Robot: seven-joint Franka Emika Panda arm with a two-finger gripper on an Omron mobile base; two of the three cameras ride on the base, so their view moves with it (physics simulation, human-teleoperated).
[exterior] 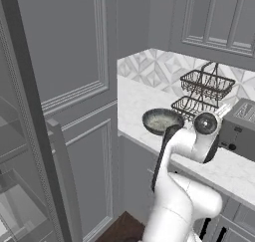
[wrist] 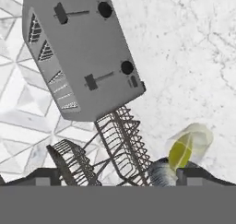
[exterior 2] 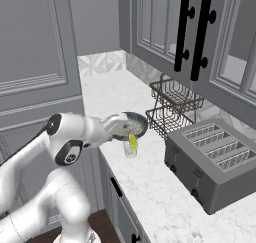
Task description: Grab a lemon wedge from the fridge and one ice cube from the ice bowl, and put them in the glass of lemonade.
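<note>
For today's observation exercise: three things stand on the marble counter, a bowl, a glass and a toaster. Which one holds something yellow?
The small clear glass of lemonade, with yellow inside. The round dark grey ice bowl holds pale speckled contents; the grey four-slot toaster shows none.

A round, shallow dark grey ice bowl [exterior 2: 129,125] with pale speckled contents sits at mid-frame in the right base view. Touching its lower edge stands a small clear glass of lemonade [exterior 2: 131,146], upright, with a yellow-green lemon wedge [wrist: 180,153] inside, at lower right in the hand view.
</note>
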